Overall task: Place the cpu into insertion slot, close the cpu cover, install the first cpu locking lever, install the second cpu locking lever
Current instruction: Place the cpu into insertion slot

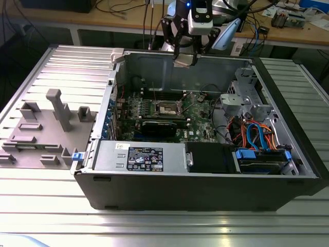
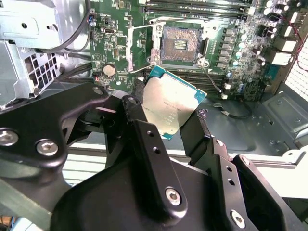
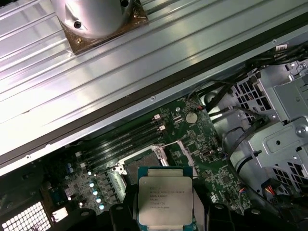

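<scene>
My gripper (image 1: 185, 57) hangs above the rear wall of the open computer case, shut on the cpu (image 1: 185, 60). In the second wrist view the cpu (image 2: 168, 103) shows its silvery face and green edge between the black fingers (image 2: 139, 120), tilted above the board. It also shows in the first wrist view, where the cpu (image 3: 165, 199) lies face up. The insertion slot (image 2: 182, 42) lies bare and dark inside its silver rim on the green motherboard (image 1: 198, 110), well below the chip. A thin wire lever (image 2: 129, 53) stands beside it. The cpu cover stands open.
A long black card (image 1: 163, 126) lies just in front of the insertion slot (image 1: 168, 108). A power supply (image 1: 141, 157) fills the case front. A drive cage (image 1: 247, 95) and coloured cables (image 1: 257, 136) sit at the exterior view's right. Grey fixture blocks (image 1: 51, 128) stand outside, left.
</scene>
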You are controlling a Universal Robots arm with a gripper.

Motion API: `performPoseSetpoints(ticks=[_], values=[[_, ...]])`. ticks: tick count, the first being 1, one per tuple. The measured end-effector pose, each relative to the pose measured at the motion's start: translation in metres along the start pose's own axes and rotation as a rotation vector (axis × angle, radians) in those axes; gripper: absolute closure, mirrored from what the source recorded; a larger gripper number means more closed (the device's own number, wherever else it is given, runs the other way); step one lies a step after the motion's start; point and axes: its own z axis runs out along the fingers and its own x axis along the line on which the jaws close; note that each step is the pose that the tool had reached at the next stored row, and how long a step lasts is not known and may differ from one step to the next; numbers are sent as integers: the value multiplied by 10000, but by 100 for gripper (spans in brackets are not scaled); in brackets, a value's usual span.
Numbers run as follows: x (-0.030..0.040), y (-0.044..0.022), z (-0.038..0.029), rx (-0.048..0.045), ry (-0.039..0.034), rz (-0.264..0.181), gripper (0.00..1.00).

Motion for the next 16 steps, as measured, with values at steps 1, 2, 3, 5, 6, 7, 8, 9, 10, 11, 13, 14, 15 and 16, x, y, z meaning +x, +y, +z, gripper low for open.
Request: performPoseSetpoints(ticks=[1, 2, 3, 5, 6, 7, 8, 9, 10, 11, 13, 14, 15, 16], values=[[0, 0, 2, 60, -29, -1, 46], [0, -1, 5, 162, -78, -5, 46], [-1, -1, 8, 244, -117, -8, 46], [-1, -1, 14, 289, -138, -9, 46], [-1, -1, 16, 291, -139, -10, 46], [-1, -1, 18, 291, -139, -9, 46], [-1, -2, 25, 304, -147, 19, 46], [-1, -3, 38, 333, -167, 125, 46], [-1, -3, 53, 360, -184, 305, 46], [-1, -3, 58, 361, -185, 369, 46], [-1, -4, 62, 366, -186, 472, 46], [-1, -5, 62, 365, -186, 472, 46], [-1, -4, 62, 365, -186, 473, 46], [-1, -4, 63, 363, -186, 474, 46]])
